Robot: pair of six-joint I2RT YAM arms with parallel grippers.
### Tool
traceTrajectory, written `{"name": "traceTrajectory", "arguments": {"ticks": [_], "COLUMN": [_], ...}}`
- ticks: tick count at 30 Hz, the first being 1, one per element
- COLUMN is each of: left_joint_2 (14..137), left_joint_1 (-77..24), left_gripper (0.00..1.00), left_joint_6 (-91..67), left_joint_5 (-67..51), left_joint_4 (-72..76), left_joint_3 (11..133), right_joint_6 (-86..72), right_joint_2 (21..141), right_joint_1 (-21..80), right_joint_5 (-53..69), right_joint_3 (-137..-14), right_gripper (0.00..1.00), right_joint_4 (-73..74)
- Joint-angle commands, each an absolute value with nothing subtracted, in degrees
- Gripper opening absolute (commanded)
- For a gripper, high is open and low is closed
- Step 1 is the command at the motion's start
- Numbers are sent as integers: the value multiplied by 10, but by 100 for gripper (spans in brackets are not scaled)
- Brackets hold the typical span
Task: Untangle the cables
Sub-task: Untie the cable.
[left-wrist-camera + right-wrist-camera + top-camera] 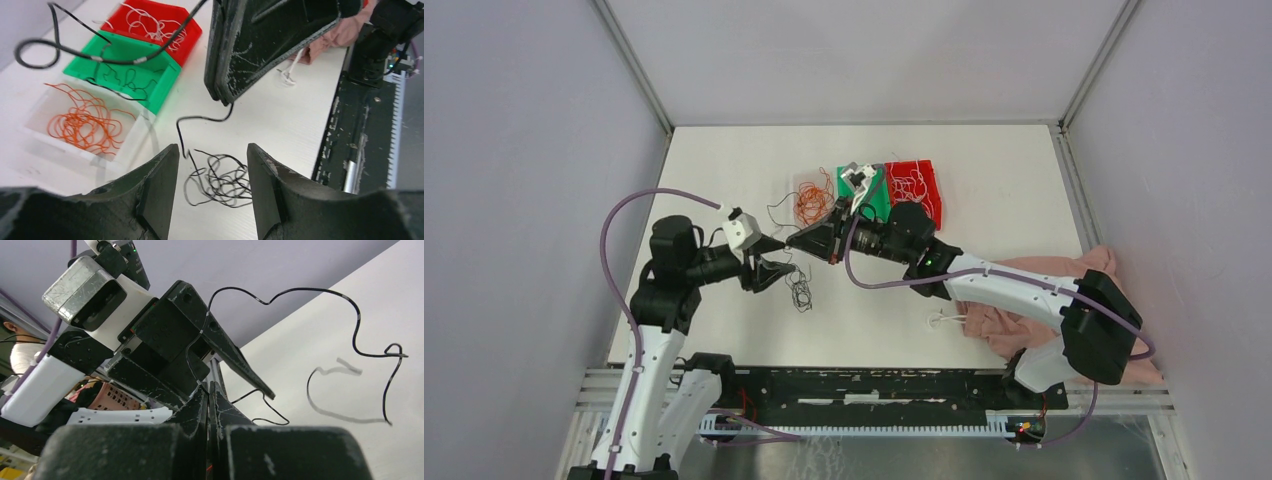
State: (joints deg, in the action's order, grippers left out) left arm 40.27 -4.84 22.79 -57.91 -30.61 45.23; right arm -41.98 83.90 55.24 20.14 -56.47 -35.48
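Note:
A small tangle of black cables (799, 291) lies on the white table, and in the left wrist view it (220, 181) sits just below my open, empty left gripper (212, 150). My right gripper (798, 241) is shut on one black cable (300, 290). That cable loops out to the side and also runs down to the tangle. In the left wrist view the right gripper's fingers (260, 45) hang above the tangle. My left gripper (784, 259) sits close to the right one, tip to tip. Orange cables (85, 122) fill a clear bin.
A green bin (165, 75) holds a few black cables and a red bin (192, 35) holds white ones; both stand at the back centre (874, 205). A pink cloth (1034, 300) and a white cable (944, 320) lie at the right.

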Motion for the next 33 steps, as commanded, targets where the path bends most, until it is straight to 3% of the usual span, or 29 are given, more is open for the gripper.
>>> {"name": "traceTrajectory", "arguments": {"ticks": [1,5,9,14,18,22,25,30,33], "left_joint_2": [388,391,401,415,406,396,390,387,389], "left_joint_1": [-51,-52,-54,-69,-80,-81,-81,-82,-83], "left_gripper": [59,54,34,26,5,3,3,5,3], "left_joint_6": [199,169,131,59,37,-22,-50,-63,-60], "left_joint_5": [-546,-546,-572,-630,-626,-627,-626,-624,-618], "left_joint_4": [-202,-173,-163,-163,-157,-125,-98,-74,-72], "left_joint_3": [444,446,446,446,455,454,447,437,439], "right_joint_6": [-450,-453,-456,-471,-469,-460,-457,-471,-470], "right_joint_2": [846,849,849,857,852,822,808,815,816], "right_joint_1": [563,569,575,577,576,574,573,572,572], "right_joint_5": [226,238,241,254,251,221,220,237,247], "right_joint_3": [-603,-615,-619,-633,-633,-596,-583,-593,-601], "right_gripper": [1,1,1,2,25,41,41,31,44], "right_joint_4": [-370,-349,-348,-351,-344,-361,-354,-351,-345]}}
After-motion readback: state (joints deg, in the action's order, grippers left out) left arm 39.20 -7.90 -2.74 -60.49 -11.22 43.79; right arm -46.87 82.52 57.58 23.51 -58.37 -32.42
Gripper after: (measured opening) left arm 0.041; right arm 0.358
